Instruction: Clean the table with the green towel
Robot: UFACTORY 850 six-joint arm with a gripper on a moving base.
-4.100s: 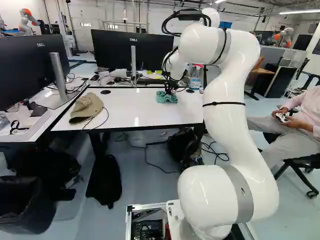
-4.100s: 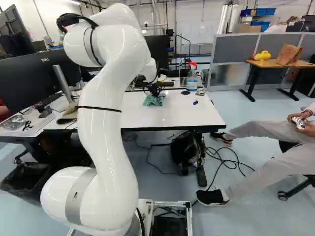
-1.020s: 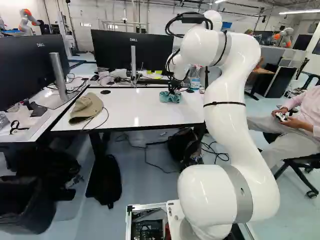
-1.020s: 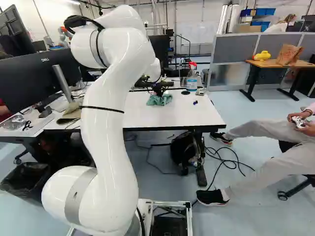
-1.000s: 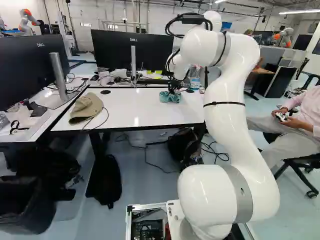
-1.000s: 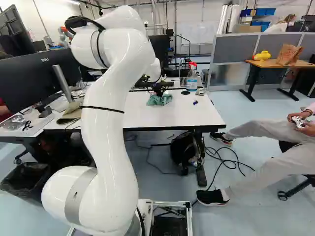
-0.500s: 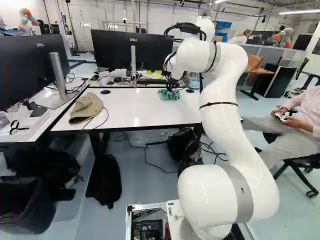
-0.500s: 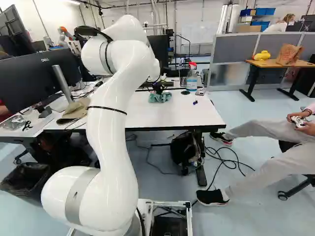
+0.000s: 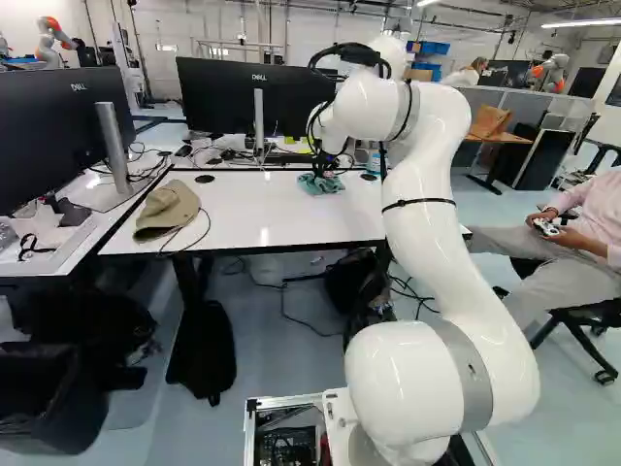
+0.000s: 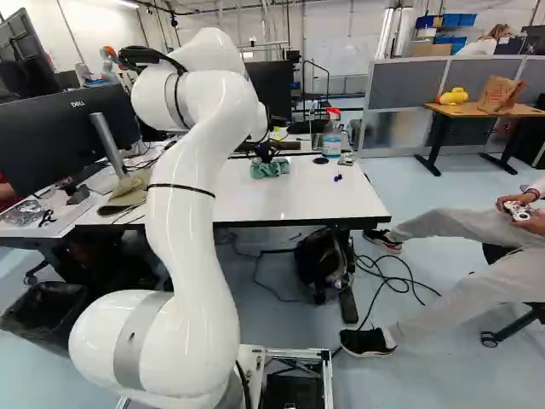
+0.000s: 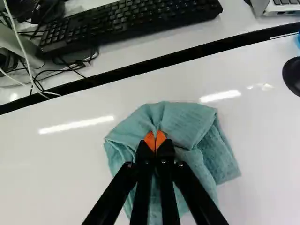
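In the left base view my gripper (image 9: 321, 169) is low over the far part of the white table (image 9: 233, 209). Bunched beneath it on the tabletop lies the green towel (image 9: 328, 184), also visible in the right base view. The wrist view has the gripper (image 11: 155, 140) with its orange pads together, shut on a pinched fold near the middle of the towel (image 11: 185, 122). The cloth spreads out around the fingers, and part of it is hidden beneath them.
A tan cap (image 9: 167, 210) lies on the table's left part. A spray bottle (image 10: 331, 136) stands at the right of the towel. Beyond the table's far edge are a black keyboard (image 11: 126, 21) and a monitor (image 9: 254, 97). A person sits at the right.
Over the last second the arm has swung left and a little farther from the base, and the towel has slid across the table with the gripper. The base has stayed put.
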